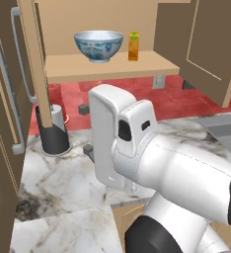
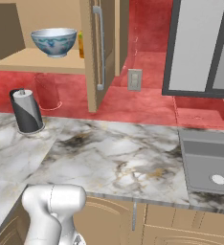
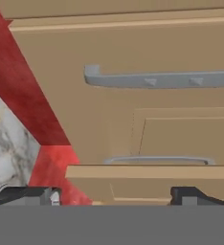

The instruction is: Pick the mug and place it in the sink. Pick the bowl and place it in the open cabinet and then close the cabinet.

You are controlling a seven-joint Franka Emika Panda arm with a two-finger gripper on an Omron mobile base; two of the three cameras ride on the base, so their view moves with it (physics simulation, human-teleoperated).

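The bowl (image 1: 98, 45) is seen set on the shelf of the cabinet (image 1: 112, 66), whose doors are open; closing is judged outstanding. The gripper (image 3: 116, 196) is held with jaws released, faced toward a door

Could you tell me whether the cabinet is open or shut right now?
Open: both doors of the cabinet stand swung outward, showing the bowl on its shelf.
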